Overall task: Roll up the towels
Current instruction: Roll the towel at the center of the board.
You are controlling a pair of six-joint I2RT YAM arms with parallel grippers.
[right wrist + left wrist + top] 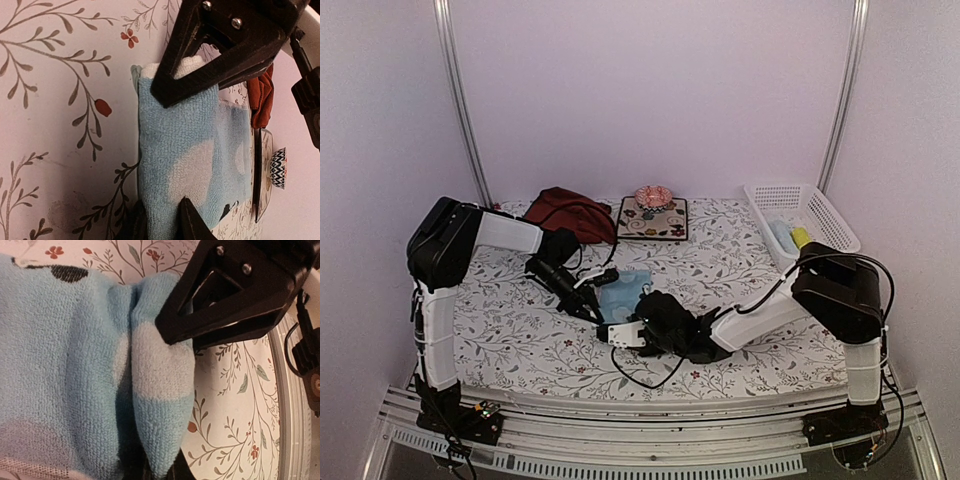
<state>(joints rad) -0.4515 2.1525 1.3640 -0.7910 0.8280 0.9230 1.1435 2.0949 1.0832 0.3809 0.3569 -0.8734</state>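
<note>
The light blue towel with white dots lies bunched on the floral table covering, mid-table. My left gripper reaches it from the left and is shut on a thick fold of the towel, which runs down between its jaws. My right gripper comes in from the right, low over the table. Its two fingers stand either side of the towel's folded edge and are closing on it. The dark red towel lies crumpled at the back left. Small pale blue and yellow towels sit in the basket.
A white plastic basket stands at the back right. The square dark floral mat lies at the back centre with a pink round object on it. Both arms meet close together over the table's middle.
</note>
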